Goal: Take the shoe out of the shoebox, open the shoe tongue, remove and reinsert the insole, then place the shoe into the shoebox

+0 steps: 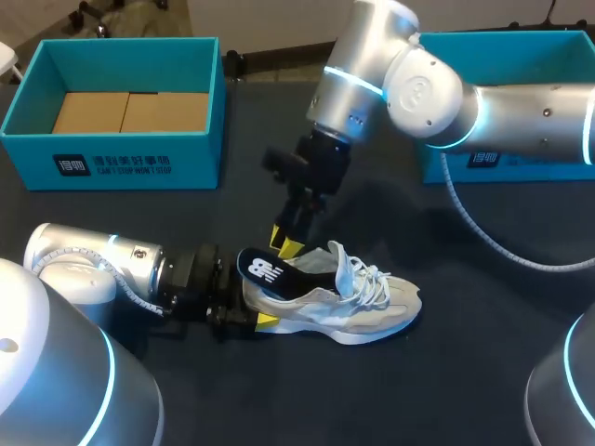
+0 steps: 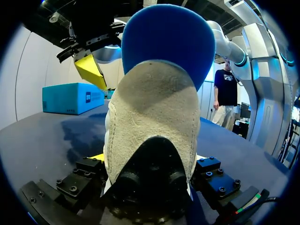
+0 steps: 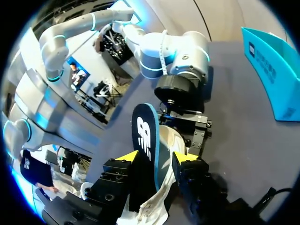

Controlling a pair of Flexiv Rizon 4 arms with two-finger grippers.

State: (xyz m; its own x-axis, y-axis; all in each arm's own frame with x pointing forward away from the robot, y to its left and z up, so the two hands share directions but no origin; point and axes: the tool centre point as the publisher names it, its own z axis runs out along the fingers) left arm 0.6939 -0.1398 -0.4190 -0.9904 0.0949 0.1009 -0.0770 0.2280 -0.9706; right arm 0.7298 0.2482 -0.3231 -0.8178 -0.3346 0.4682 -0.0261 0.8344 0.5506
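1. Left gripper (image 1: 249,319) clamps the heel of the grey-white suede sneaker (image 1: 358,305), which sits on the dark table (image 1: 465,372).
2. Right gripper (image 3: 156,157) is open around the dark blue foam insole (image 3: 146,138), which stands up out of the sneaker's heel.
3. Teal cardboard shoebox (image 1: 112,160) stands well apart.

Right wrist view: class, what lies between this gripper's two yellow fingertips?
The dark insole stands on edge between the tips of the right gripper, rising out of the shoe. The right wrist view shows this most plainly.
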